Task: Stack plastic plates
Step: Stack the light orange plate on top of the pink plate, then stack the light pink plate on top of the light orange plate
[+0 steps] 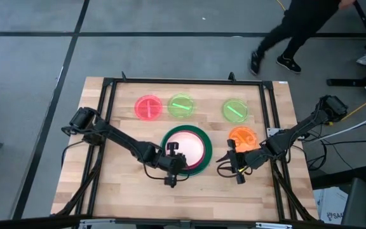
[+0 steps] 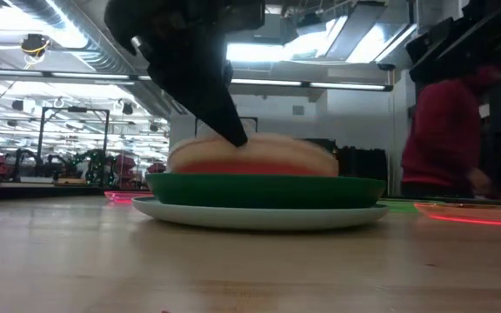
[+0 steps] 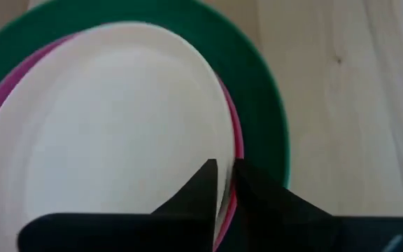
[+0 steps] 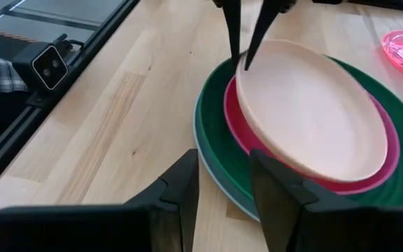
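A stack sits mid-table: a light blue plate (image 2: 259, 215) at the bottom, then the dark green plate (image 1: 199, 137), the magenta plate (image 4: 380, 178) and the cream-pink plate (image 4: 306, 112) on top. My left gripper (image 1: 172, 160) is at the stack's near-left side, shut on the cream-pink plate. My right gripper (image 4: 222, 192) is open and hovers over bare wood right of the stack, near the orange plate (image 1: 241, 136). The small red plate (image 1: 149, 107) and two lime plates (image 1: 181, 105) (image 1: 235, 109) lie flat in a row toward the far edge. My left gripper pinches the cream-pink plate's rim (image 4: 241, 68) on its near-left side, one finger (image 3: 205, 183) inside the plate and the other (image 3: 254, 189) outside. The fingers come from above, pointing down. The plate is tilted: the held rim is raised and the opposite rim (image 4: 369, 171) rests on the magenta plate.
Black frame rails (image 1: 269, 121) run along the table's sides and far edge. A person (image 1: 291, 32) walks on the floor beyond the far edge, and a person in red (image 2: 446, 130) shows behind the table. Bare wood (image 1: 126, 191) lies near the front edge.
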